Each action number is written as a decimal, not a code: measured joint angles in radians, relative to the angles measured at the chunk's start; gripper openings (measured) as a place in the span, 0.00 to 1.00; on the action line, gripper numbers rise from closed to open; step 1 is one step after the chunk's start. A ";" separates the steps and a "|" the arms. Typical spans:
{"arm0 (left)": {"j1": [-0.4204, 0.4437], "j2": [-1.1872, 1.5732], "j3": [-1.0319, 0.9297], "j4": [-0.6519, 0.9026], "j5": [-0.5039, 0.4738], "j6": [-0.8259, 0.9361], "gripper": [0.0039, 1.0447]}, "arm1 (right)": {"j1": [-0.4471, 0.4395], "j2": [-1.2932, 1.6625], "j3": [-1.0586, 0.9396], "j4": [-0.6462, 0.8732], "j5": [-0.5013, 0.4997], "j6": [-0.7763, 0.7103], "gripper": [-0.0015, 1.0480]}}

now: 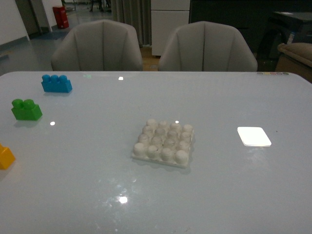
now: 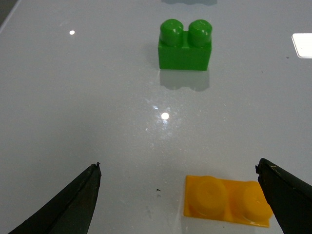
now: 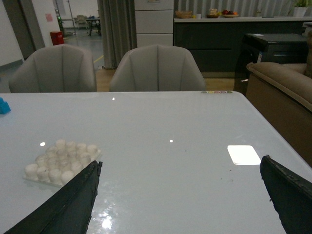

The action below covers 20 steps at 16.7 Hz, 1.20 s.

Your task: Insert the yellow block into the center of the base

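The yellow block [image 1: 6,157] lies at the table's left edge, partly cut off in the front view. In the left wrist view the yellow block [image 2: 226,200] lies studs up between the open fingers of my left gripper [image 2: 178,168], close to one finger [image 2: 285,192]; the gripper is above it, not touching. The white studded base [image 1: 164,142] sits at the table's middle and also shows in the right wrist view [image 3: 61,161]. My right gripper [image 3: 179,165] is open and empty over bare table. Neither arm shows in the front view.
A green two-stud brick [image 1: 26,109] and a blue three-stud brick [image 1: 56,83] stand at the left; the green brick [image 2: 185,45] lies beyond the yellow one. A flat white rounded rectangle [image 1: 253,136] lies right of the base. Two grey chairs [image 1: 97,46] stand behind the table.
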 joint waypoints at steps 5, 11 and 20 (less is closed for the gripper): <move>0.008 0.068 0.011 0.018 0.072 -0.039 0.94 | 0.000 0.000 0.000 0.000 0.000 0.000 0.94; -0.008 0.105 0.000 0.070 0.084 -0.081 0.94 | 0.000 0.000 0.000 0.000 0.000 0.000 0.94; -0.031 0.189 -0.040 0.184 0.080 -0.116 0.68 | 0.000 0.000 0.000 0.000 0.000 0.000 0.94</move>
